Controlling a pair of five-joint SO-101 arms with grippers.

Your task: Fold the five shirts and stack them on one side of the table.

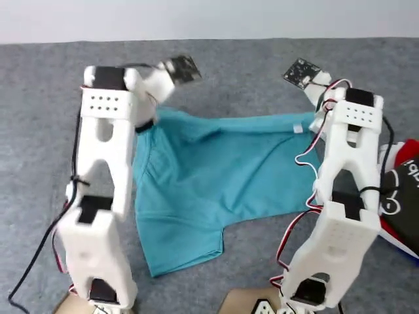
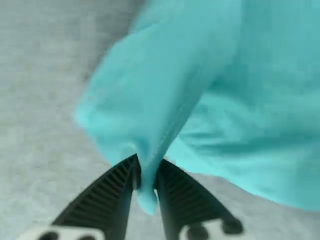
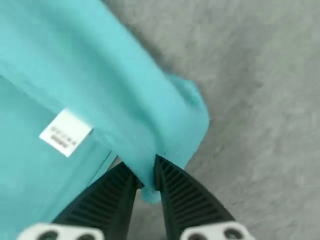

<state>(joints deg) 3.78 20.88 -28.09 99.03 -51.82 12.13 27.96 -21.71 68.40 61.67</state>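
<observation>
Surface: grey felt-like table cover (image 1: 262, 72), flat, runs right to the far edge.
Room: plain pale wall (image 1: 209, 19) behind the far edge, no detail on it.
Bases: brown boards (image 1: 239, 302) at the near edge, under my two arms.
Shirt: teal cotton T-shirt (image 1: 216, 176), mid-table between my arms, spread out but creased. One short sleeve (image 1: 186, 252) points toward the near edge. The far edge runs from one of my grippers to the other.
Left gripper (image 2: 145, 172): my fingers are almost together, with just a slit between them. They pinch a bunched fold at the shirt's far left corner, and a bit of cloth pokes out past the tips toward the wrist camera. Grey cover is beside the fold.
Right gripper (image 3: 147, 172): my fingers are pressed nearly closed on the shirt's far right corner. The fabric is gathered into a ridge between the black ribbed pads, and its end sticks out on the camera side.
Tag: small white sewn-in label (image 3: 66, 132) on the teal cloth near my right gripper. The print is too small to read.
Pile: heap of red, black and white garments (image 1: 402, 190) at the right edge of the table, partly behind my right arm, apart from the teal shirt. Can't tell how many pieces.
Left arm (image 1: 105, 170): white, over the shirt's left side.
Right arm (image 1: 340, 196): white, with loose red and white wires along it.
</observation>
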